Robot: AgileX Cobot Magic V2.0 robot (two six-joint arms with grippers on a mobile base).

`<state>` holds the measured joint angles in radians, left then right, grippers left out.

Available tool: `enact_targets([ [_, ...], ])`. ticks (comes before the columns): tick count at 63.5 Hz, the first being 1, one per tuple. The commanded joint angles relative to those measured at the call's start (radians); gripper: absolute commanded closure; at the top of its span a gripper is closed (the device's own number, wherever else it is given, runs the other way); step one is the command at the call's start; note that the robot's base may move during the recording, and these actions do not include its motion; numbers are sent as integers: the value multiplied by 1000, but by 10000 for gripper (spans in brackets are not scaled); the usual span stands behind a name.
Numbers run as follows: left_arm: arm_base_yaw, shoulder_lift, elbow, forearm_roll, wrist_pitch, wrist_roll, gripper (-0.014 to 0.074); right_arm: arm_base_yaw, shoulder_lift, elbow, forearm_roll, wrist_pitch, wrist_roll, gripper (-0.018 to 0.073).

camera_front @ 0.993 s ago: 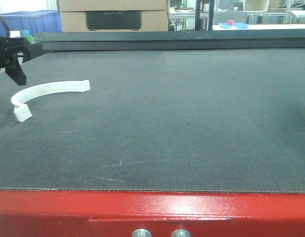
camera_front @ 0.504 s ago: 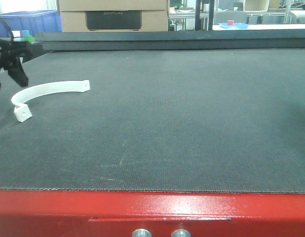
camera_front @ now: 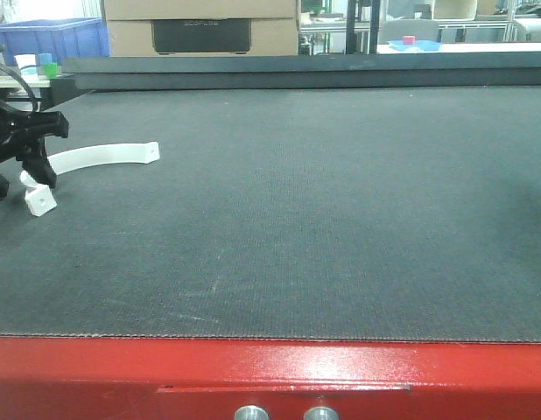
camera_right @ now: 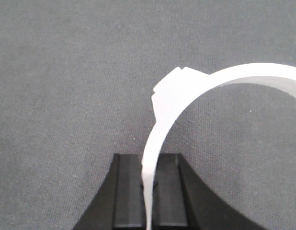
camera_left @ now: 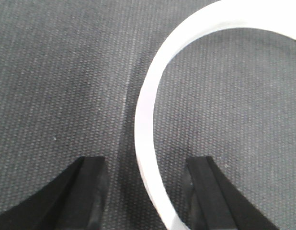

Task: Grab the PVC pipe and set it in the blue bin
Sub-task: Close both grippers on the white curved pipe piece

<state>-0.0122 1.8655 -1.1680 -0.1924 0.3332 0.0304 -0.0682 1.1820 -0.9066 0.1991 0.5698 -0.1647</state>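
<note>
Since a second earlier, your left gripper (camera_front: 18,178) had come down from above the mat (camera_front: 340,219) onto the near bend of the PVC pipe (camera_front: 104,155). The pipe lay on its edge at the mat's left side, well apart from the blue bin (camera_front: 69,39) at the back.

I judged the piece, a thin curved white strip with small tabs at its ends, to be very light, a little springy and smooth enough to slip. You would do best to pinch across the thin wall on the arc, away from the tabs. Squeeze gently, as the strip could flex or swing in the grip.

Your left arm reached low with the wrist pitched down. Its jaws stood wide open, straddling the strip without touching it, and the strip ran nearer the right finger.

Your right gripper (camera_right: 148,191) did not show in the front view. Its own camera showed the jaws drawn close on a similar white strip (camera_right: 169,91), but I could not tell whether this was the same piece.
</note>
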Motion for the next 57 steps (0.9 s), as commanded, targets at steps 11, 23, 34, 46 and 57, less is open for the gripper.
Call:
enact_targets([
  [11,-5,18,-3,-8,-29,-5,463,-1,-9,-1,-1,-48,-5,728],
  [23,-5,18,-3,-3,-36,-5,707,-1,-9,-1,-1,-55,-5,728],
  [34,-5,18,-4,-3,-51,-5,707,-1,-9,-1,4,-55,-5,728],
  [46,-5,-2,-4,5,-52,-5,707,-1,-10,-1,5,-57,-5,728],
  [57,-5,-59,-4,58,-52,-5,707,-1,-48,-1,5,-87,-5,728],
])
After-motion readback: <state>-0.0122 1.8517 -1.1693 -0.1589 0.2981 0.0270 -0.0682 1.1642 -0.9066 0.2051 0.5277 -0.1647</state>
